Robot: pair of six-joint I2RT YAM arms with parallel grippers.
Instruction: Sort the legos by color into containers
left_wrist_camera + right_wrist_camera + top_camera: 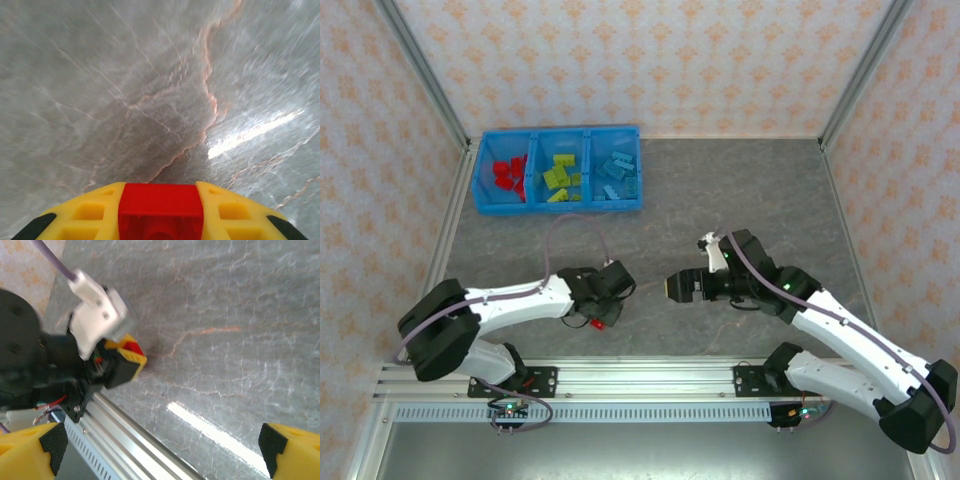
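Grey stone-look counter [740,190], veined with thin pink and white lines, spreads under both my arms, and pale wallpaper with a peach motif closes it in on three sides.

My left tool [603,314] is clenched on a red brick [161,209]. From the left wrist, the glossy plastic brick sits squarely between my two yellow fingers [90,215], low over the counter; I cannot tell whether it touches the surface. The right wrist view shows the same red sliver between those yellow tips, close to the ribbed aluminium rail [145,435] along the counter's near edge.

My right tool [672,287] faces it across a short gap of counter. Its jaws are spread wide with nothing between them, and black pads [52,442] cap the yellow fingers.

My left arm lies low from the near left corner, forearm running right and wrist tipped down, with a purple cable [575,225] looping above it. My right arm reaches in from the near right corner, pointing left.

Well apart, at the far left corner, sits the bright-blue bin tray [560,207]. Red bricks [507,175] fill its left compartment, lime ones [560,178] the middle, and light blue ones [617,172] the right.
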